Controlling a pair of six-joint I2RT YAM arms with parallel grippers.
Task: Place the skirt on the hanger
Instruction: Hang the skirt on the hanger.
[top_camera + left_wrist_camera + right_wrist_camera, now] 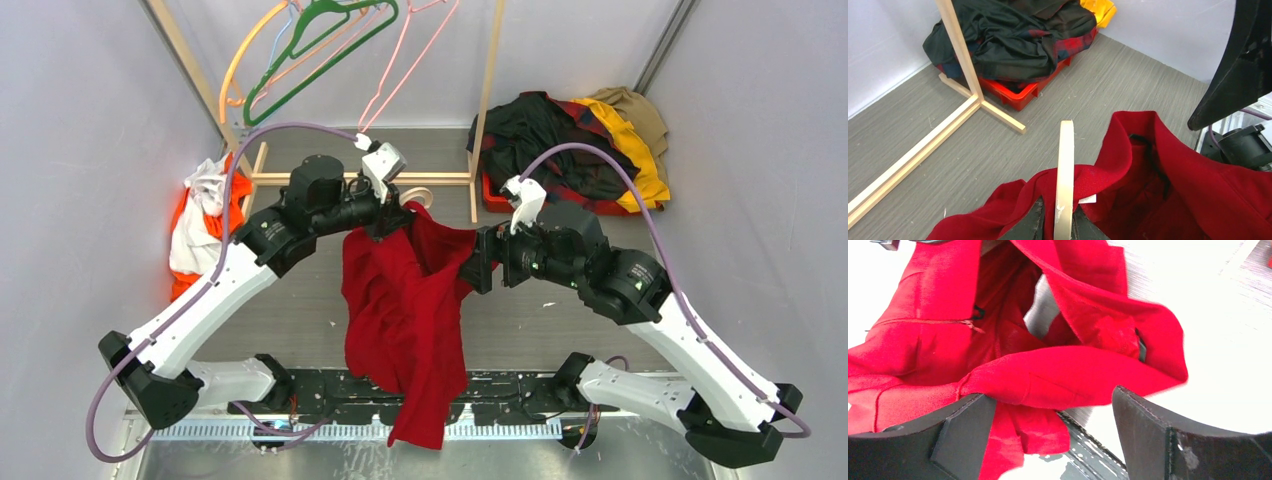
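**Left end effector** point(1057, 226): closed narrow on the cream hanger point(1065, 160), which stands edge-on between its fingers and rises away from the wrist camera.

**Right end effector** point(1050, 402): spread wide and gripping nothing, with a fold of the skirt point(1073, 375) lying across the gap.

**Skirt:** it is draped over the hanger above the middle of the surface point(300, 330). The waist is bunched at the hanger, and the rest trails down toward the arm bases.

**Step in hand, as I read it:** the waist looks only partly seated, so it has to be dressed along the hanger.

**Doing it well:**
- I would hold the left grip firm and the hanger level, so the cloth has a steady bar to slide on.
- I would close the right end effector on the waistband edge alone, near the dark loop point(1140, 347), and not on the thick fold now between its jaws.
- I would draw the waistband sideways along the hanger arm, never downward, because the weight of the trailing cloth could drag the waist off.

**Surroundings:** the wooden rack point(960, 55) and the red bin of dark clothes point(1018, 95) stand close together, beyond the work.
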